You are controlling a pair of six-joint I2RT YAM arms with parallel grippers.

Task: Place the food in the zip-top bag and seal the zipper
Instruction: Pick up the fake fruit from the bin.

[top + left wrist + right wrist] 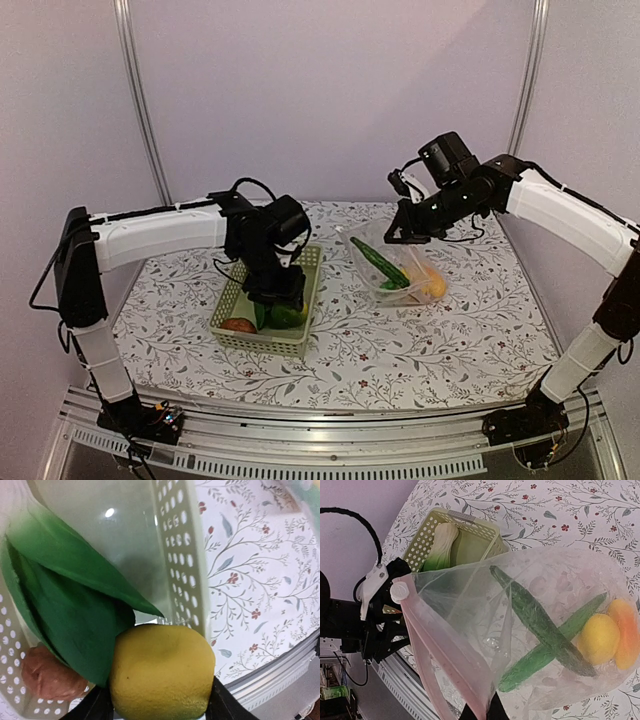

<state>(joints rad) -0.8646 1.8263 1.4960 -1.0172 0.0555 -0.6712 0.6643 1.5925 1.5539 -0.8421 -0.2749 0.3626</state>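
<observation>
**Item 1: yellow-green fruit** (160, 667)
- Location: inside the pale green basket (180, 555), at its near end. It touches the bok choy (65, 600), whose leaves lie between it and the reddish-brown piece (47, 675).
- Hold: the left gripper (277, 297) reaches down into the basket, its jaws clamped on the fruit's two flanks.
- Handling (judged): a light, hollow-looking toy with a matte, finely pitted skin, so probably not slippery. It is round and could roll or squirt out of an off-centre pinch. The best hold is across the widest part.

**Item 2: zip-top bag** (470, 600)
- Location: on the table (400, 350), to the right of the basket, with its mouth lifted and turned toward the basket.
- Hold: the right gripper (480, 711) has its jaws together on the mouth edge, pinching the film at the pinkish zipper (432, 650).
- Contents: two long green cucumber pieces (540, 625) lying crossed, a yellow fruit (600, 637) and an orange fruit (625, 632) at the bottom.
- Handling (judged): thin, limp, glossy film that creases easily and sags wherever it is unsupported. The press strip is the stiffest part and the soundest place to grip. The mouth likely collapses if let go.

**Markings:** no brand, label or writing can be read on the fruit, the bag or the basket. The table covering carries only a leaf-and-flower print.
</observation>
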